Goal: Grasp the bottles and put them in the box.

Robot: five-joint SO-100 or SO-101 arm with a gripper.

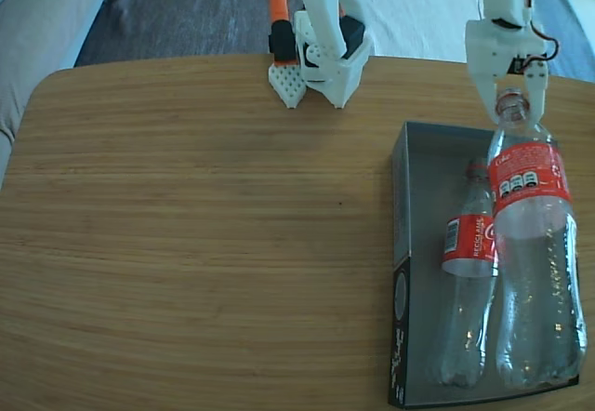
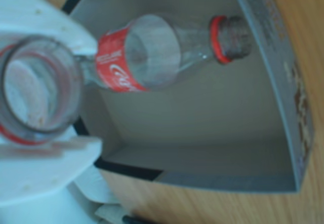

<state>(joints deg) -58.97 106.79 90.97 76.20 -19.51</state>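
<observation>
The wooden table (image 1: 186, 244) fills most of the fixed view; the box (image 1: 402, 271) sits at the right edge of the frame, its long side running from mid-height down to the bottom; its grey inside is visible, low dark walls all round.

One bottle (image 1: 469, 271) lies flat inside the box, neck toward the top of the frame, red label about midway along; in the wrist view the same bottle (image 2: 152, 57) lies across the upper centre, red neck ring at right, no cap.

The second bottle (image 1: 532, 244) is in the right half of the box, beside the first and overlapping it in the fixed view; whether its base rests on the box floor cannot be told.

The white gripper (image 1: 510, 104), at the upper right of the fixed view, is clamped on this bottle's neck, a finger on each side; in the wrist view the open mouth (image 2: 38, 100) sits at left between the white fingers (image 2: 45, 148).

A second white gripper is at the top centre of the table.
</observation>
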